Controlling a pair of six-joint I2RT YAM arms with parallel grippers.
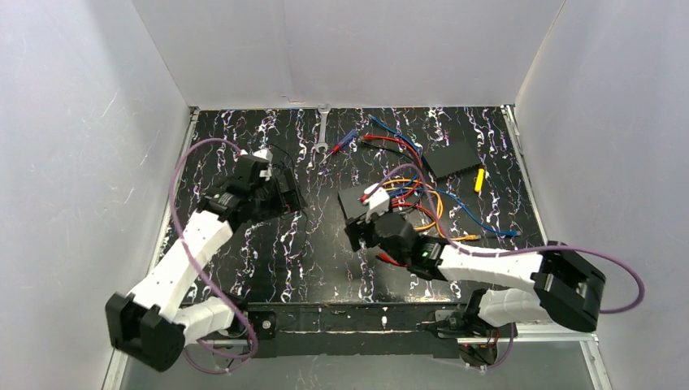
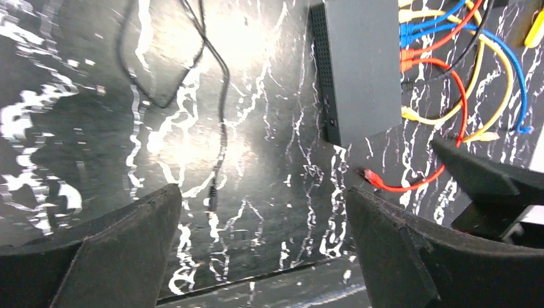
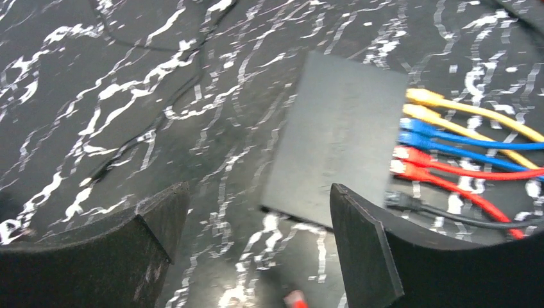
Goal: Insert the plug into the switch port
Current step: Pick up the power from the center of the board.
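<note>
Marbled bench holds the switch; left claw and right claw gape wide, empty. Pickup looks pending; next, pinch the loose red plug.

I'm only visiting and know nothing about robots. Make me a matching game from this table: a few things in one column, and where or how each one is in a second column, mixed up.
Things:
1. switch
2. wrench
3. red plug
4. left gripper

Places or states:
A. silver, at the far edge
B. open, empty, with a thin black cable below it
C. has yellow, blue and red cables plugged in
D. loose, lying by the switch's corner

Pairs: 1-C, 2-A, 3-D, 4-B
</note>
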